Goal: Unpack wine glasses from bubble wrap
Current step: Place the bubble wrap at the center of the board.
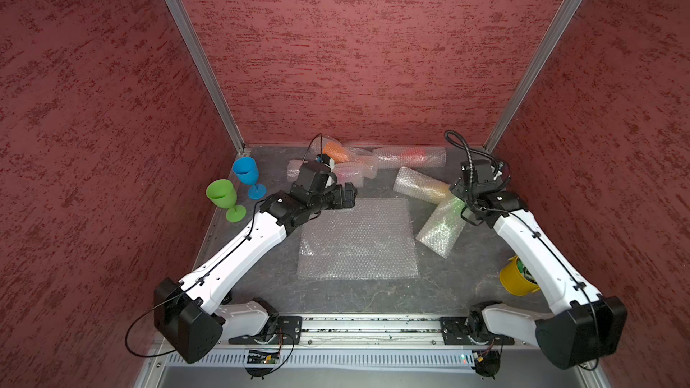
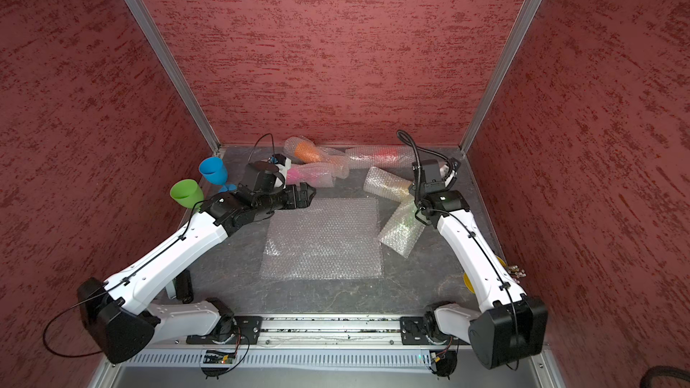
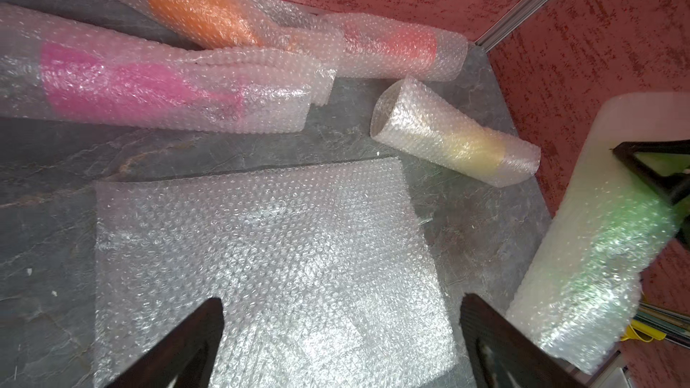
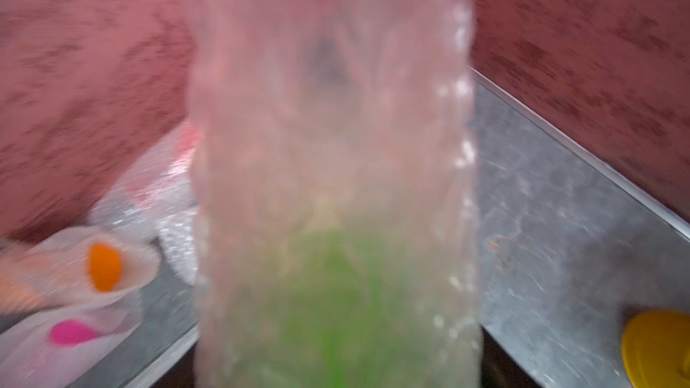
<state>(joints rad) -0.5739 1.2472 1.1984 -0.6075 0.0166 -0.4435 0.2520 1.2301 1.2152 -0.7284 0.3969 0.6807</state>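
Observation:
Two unwrapped wine glasses, green (image 1: pixel 224 195) and blue (image 1: pixel 247 173), stand upright at the far left. A flat bubble wrap sheet (image 1: pixel 358 240) lies mid-table. My left gripper (image 3: pixel 341 304) hovers open over its far left corner, holding nothing. My right gripper (image 4: pixel 339 360) is shut on a bubble wrap roll (image 1: pixel 442 225) with a green glass showing through it; the roll fills the right wrist view. Four more wrapped rolls lie at the back: yellow (image 1: pixel 422 184), pink (image 3: pixel 149 87), orange (image 3: pixel 198 5) and red (image 3: pixel 395 46).
A yellow pot (image 1: pixel 517 276) stands by the right wall, partly behind my right arm. Red walls close in the dark table (image 1: pixel 373 293) on three sides. The arm bases and a metal rail (image 1: pixel 373 326) run along the front edge.

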